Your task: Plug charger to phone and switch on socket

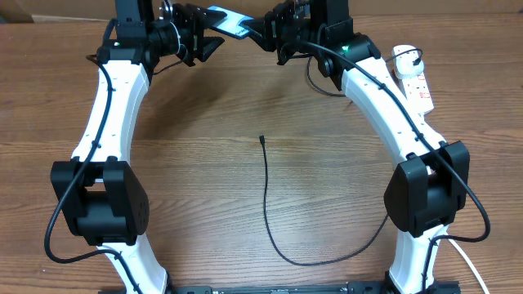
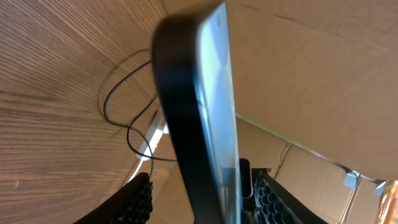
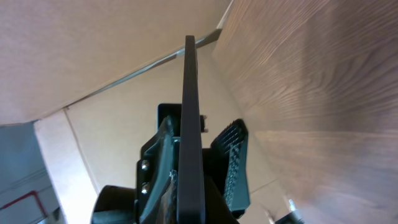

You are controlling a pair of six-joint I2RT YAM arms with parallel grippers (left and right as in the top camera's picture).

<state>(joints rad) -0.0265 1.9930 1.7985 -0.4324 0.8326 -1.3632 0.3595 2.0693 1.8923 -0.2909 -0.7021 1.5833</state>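
The phone (image 1: 230,22), screen lit light blue, is held in the air at the far edge of the table between my two grippers. My right gripper (image 1: 260,33) is shut on one end; the right wrist view shows the phone (image 3: 191,118) edge-on between its fingers (image 3: 196,168). My left gripper (image 1: 207,37) is open around the other end; in the left wrist view the phone (image 2: 202,118) stands between its fingers (image 2: 205,199) with a gap at the left finger. The charger cable (image 1: 266,196) lies loose on the table, its plug tip (image 1: 261,139) at the middle. The socket (image 1: 413,77) lies at the far right.
The charger cable curves along the near middle of the table toward the right arm's base. The socket's thick white cord (image 1: 466,261) runs off the near right. The socket and cable loops also show in the left wrist view (image 2: 158,127). Cardboard walls stand behind the table.
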